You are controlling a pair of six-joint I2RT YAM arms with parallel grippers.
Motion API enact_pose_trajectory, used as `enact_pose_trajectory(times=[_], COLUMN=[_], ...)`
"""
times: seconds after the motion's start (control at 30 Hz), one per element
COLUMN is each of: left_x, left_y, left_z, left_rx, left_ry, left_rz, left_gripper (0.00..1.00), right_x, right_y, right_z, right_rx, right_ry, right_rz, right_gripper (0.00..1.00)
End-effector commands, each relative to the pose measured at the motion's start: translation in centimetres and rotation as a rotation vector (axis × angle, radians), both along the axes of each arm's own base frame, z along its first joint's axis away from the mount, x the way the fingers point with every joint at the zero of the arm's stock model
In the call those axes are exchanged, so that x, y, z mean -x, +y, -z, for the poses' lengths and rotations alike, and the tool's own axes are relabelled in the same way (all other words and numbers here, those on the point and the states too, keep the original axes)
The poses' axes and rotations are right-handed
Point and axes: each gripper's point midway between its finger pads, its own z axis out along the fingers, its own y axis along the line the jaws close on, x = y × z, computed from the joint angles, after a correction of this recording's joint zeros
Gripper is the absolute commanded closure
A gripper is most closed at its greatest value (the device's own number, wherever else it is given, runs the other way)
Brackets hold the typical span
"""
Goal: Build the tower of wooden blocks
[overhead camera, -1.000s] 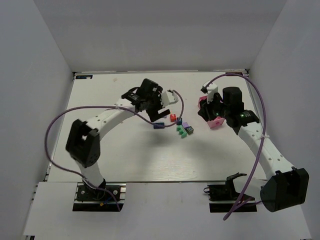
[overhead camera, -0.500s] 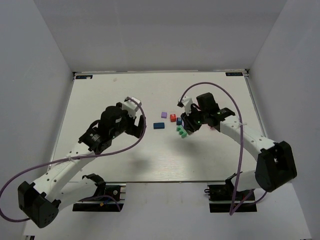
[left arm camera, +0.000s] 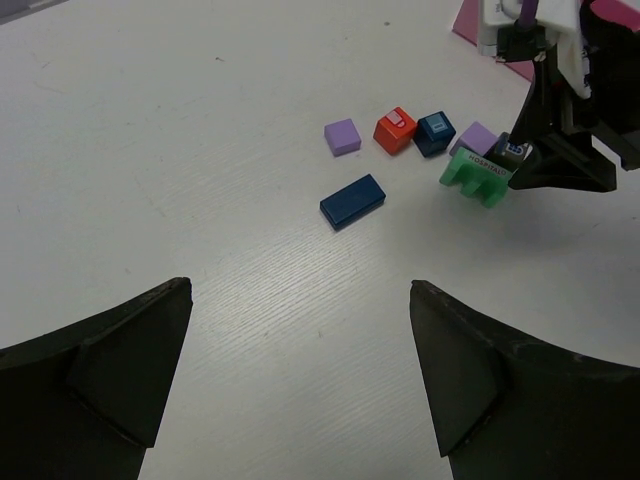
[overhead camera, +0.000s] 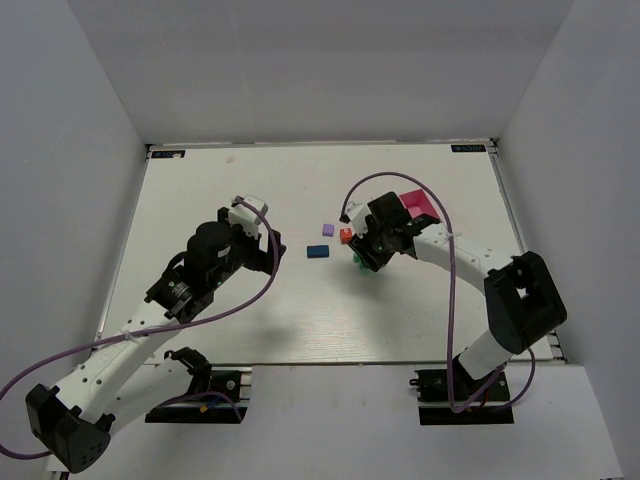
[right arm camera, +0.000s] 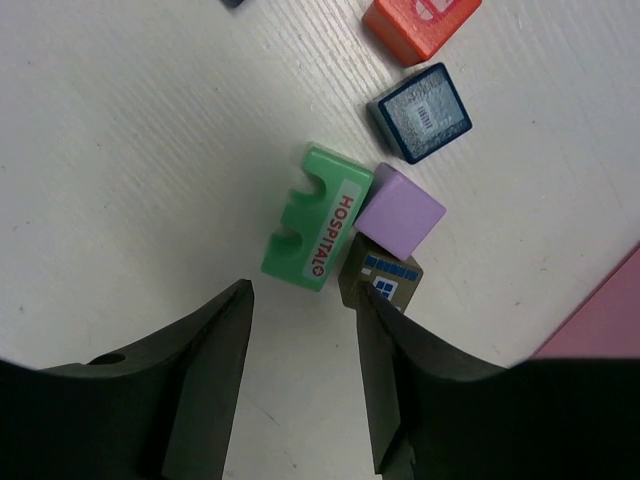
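- Since no block could be seen standing squarely on another, the wood block tower [overhead camera: 346, 237] was only a loose cluster lying on the table [overhead camera: 220, 180], right of centre and near the pink tray [overhead camera: 420, 203].
- Right gripper [right arm camera: 300, 300]: jaws parted, grasping nothing. It hovered low over the green block [right arm camera: 310, 232], with one finger [right arm camera: 390, 380] just beside the grey-brown block [right arm camera: 380, 282].
- Left gripper [left arm camera: 300, 290]: fully released and empty, well apart from the cluster.
- Shapes: the green block had two rounded grooves cut into one edge and carried a "HOSPITAL" label. The purple cube [right arm camera: 400, 212] touched both the green and the grey-brown block; whether it rested on them could not be told.
- The dark blue cube [right arm camera: 420, 112] and red-orange block [right arm camera: 420, 25] lay just beyond. The flat blue block [left arm camera: 352, 200] and a second purple block [left arm camera: 342, 136] lay apart, on the left arm's side.
- Material: painted wood with smooth faces and crisp edges; the table was pale with a fine grain.
- Handling, as a judgement: the blocks were probably light, rigid and not fragile — though painted faces may slip or twist under an off-centre pinch.
- Recommended hold: across two flat, parallel faces at mid-height. For the green block, grip the long flat sides — not the grooved edge.
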Motion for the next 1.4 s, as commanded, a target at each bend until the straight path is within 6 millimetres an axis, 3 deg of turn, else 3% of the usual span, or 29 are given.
enact_pose_trajectory(times=[0.0, 1.17, 1.37], left_x=[0.1, 0.6, 0.6], left_y=[-0.2, -0.4, -0.4], left_z=[-0.8, -0.5, -0.5], left_rx=[0.033, 0.028, 0.028], left_ry=[-0.023, -0.016, -0.016], left_rz=[0.008, 0.037, 0.037], left_gripper=[0.00, 0.00, 0.00], right_x=[-1.6, -1.9, -1.5], right_y=[1.0, 1.9, 1.7], right_z=[-1.0, 1.6, 1.8], right_rx=[0.001, 0.047, 0.047], right_ry=[-0.056, 0.041, 0.059], right_rz=[0.016, 0.018, 0.021], right_gripper=[0.48, 0.44, 0.48])
